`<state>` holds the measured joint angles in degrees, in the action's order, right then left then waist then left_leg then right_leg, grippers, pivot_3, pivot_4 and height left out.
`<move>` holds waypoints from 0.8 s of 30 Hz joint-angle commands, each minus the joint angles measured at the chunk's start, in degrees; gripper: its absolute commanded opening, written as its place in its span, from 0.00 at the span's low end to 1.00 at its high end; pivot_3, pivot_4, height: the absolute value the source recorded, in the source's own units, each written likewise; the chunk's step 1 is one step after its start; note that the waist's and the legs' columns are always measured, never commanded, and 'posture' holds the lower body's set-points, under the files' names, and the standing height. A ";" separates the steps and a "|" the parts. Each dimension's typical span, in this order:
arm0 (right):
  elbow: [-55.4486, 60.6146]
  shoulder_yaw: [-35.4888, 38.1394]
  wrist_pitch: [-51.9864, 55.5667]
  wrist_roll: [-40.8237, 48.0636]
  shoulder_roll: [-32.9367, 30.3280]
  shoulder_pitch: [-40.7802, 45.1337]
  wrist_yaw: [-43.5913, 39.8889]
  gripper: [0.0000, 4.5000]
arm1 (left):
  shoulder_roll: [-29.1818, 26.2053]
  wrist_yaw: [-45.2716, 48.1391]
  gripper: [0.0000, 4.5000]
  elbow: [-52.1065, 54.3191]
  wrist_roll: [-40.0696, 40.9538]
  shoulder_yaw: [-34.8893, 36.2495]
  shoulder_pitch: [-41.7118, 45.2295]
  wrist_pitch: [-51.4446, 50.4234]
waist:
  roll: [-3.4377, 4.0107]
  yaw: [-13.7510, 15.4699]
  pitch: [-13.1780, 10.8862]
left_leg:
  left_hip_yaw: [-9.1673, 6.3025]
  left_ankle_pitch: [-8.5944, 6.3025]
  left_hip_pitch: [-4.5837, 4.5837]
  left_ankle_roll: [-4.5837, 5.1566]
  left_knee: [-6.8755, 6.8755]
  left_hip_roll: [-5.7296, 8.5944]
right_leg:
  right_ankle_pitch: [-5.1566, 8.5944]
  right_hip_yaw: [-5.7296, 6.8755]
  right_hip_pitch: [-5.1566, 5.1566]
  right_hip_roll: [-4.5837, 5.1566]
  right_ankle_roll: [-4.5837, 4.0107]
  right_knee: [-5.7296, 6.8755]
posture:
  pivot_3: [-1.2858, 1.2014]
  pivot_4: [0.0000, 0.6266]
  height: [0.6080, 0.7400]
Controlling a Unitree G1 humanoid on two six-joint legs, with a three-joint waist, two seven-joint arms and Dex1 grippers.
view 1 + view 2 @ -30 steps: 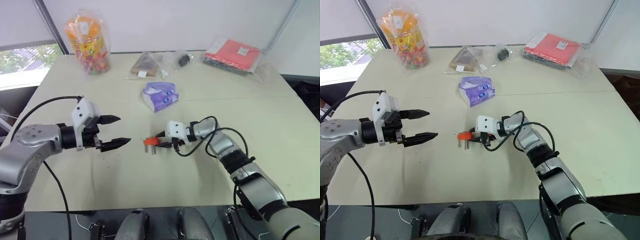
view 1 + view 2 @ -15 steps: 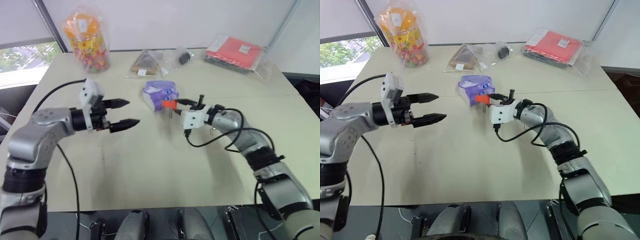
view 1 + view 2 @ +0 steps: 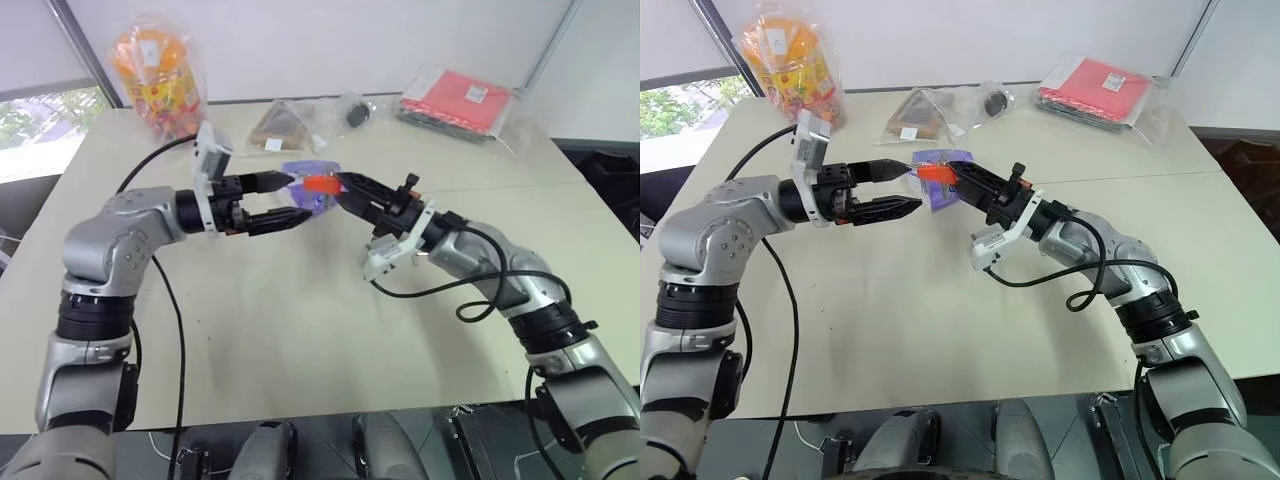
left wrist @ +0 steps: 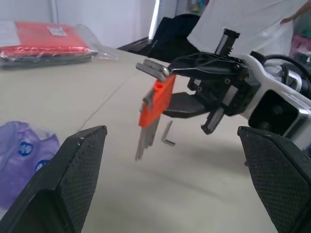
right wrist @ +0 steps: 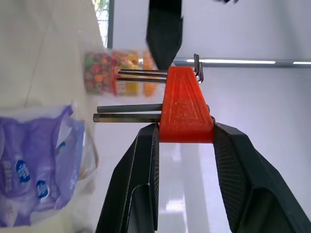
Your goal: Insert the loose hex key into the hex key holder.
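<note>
Above the pale beige table, the small red-orange plastic hex key holder hangs pinched in the right gripper.

Nearest of all, bare tabletop lies in front of the holder. The right gripper's two black fingers press on the holder's wide end, its grey metal keys sticking out sideways. Just beside the holder, on its left, the left gripper points toward it with its fingers spread wide and nothing between them. A tiny L-shaped grey metal loose hex key lies on the table below the holder. Directly behind the holder sits a purple plastic tissue pack. Farther back are a triangular clear bag, an orange sweets bag and a flat red packet in clear plastic.
</note>
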<state>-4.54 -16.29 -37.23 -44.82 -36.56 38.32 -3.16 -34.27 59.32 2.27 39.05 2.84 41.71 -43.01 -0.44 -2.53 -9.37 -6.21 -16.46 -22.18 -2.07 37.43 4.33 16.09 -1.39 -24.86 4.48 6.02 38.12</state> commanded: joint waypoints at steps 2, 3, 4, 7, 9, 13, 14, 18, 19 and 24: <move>3.39 1.55 -1.12 0.75 0.39 0.08 1.21 0.23 | 0.56 0.09 1.00 0.17 1.55 0.80 2.04 -1.04 | 0.00 0.01 0.00 | 0.00 0.00 0.00 0.00 0.02 0.00 | 0.00 0.00 0.01 0.00 0.00 0.00 | 0.52 0.24 1.00; 3.66 1.64 -1.54 0.80 0.42 0.10 1.45 0.23 | 0.79 0.04 1.00 0.05 1.64 0.86 2.12 -1.20 | 0.00 0.01 0.00 | 0.00 0.00 0.00 0.00 0.02 0.00 | 0.00 0.00 0.02 0.00 0.00 0.00 | 0.52 0.24 1.00; 3.68 1.53 -2.08 1.28 0.46 0.17 1.28 0.23 | 1.05 0.01 1.00 -0.17 1.57 0.81 2.26 -1.16 | 0.00 0.01 0.00 | 0.00 0.00 0.00 0.00 0.02 0.00 | 0.00 0.00 0.02 0.00 0.00 0.00 | 0.52 0.24 1.00; 3.77 1.41 -2.89 1.57 0.47 0.20 1.08 0.23 | 1.75 -0.12 1.00 -0.50 1.53 0.91 2.61 -1.22 | 0.00 0.01 0.00 | 0.00 0.00 0.00 0.00 0.03 0.00 | 0.00 0.00 0.02 0.00 0.00 0.00 | 0.52 0.24 1.00; 3.85 1.38 -3.20 1.53 0.52 0.36 0.84 0.23 | 2.87 -0.96 1.00 -0.98 3.00 1.93 3.57 -2.64 | 0.00 0.04 0.00 | 0.00 0.00 0.00 0.00 0.04 0.00 | 0.00 0.00 0.03 0.00 0.00 0.00 | 0.52 0.24 1.00; 4.01 1.45 -3.58 1.73 0.59 0.32 0.32 0.23 | 3.31 -1.02 1.00 -1.24 2.84 1.64 3.92 -2.60 | 0.00 0.01 0.00 | -0.01 0.00 0.00 0.00 0.08 0.01 | 0.00 0.00 0.04 0.00 0.00 0.00 | 0.52 0.24 1.00; 4.09 1.45 -3.63 1.80 0.61 0.28 0.16 0.23 | 3.36 -0.95 1.00 -1.37 2.77 1.51 3.94 -2.48 | 0.00 0.01 0.00 | -0.01 0.00 0.00 0.00 0.08 0.01 | 0.00 0.00 0.04 0.00 0.00 0.00 | 0.52 0.24 1.00; 4.28 1.45 -3.62 2.06 0.53 -0.03 -0.40 0.23 | 3.85 -0.92 1.00 -1.84 2.73 1.30 4.03 -2.28 | 0.00 0.00 0.00 | -0.01 0.00 0.00 0.00 0.07 0.00 | 0.00 0.00 0.04 -0.01 0.00 0.00 | 0.52 0.24 1.00; 4.27 1.45 -3.60 2.11 0.53 -0.05 -0.52 0.23 | 3.92 -0.84 1.00 -1.91 2.64 1.22 4.02 -2.23 | 0.00 0.00 0.00 | -0.01 0.00 0.00 0.00 0.08 0.00 | 0.00 0.00 0.04 -0.01 0.00 0.00 | 0.52 0.24 1.00; 4.49 1.67 -3.51 2.82 0.73 0.07 -0.93 0.23 | 4.36 -0.56 0.58 -2.23 2.31 0.79 3.91 -1.89 | 0.00 0.00 0.00 | -0.01 0.00 0.00 0.00 0.10 0.00 | 0.00 0.00 0.04 -0.01 0.00 0.01 | 0.52 0.24 1.00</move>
<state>-2.49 -16.29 -40.44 -43.68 -36.13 38.17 -4.38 -29.79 58.50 -0.39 41.06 3.08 44.58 -45.75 -0.44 -2.52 -9.37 -6.22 -16.46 -22.18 -2.08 37.53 4.34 16.09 -1.39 -24.81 4.47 6.02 38.13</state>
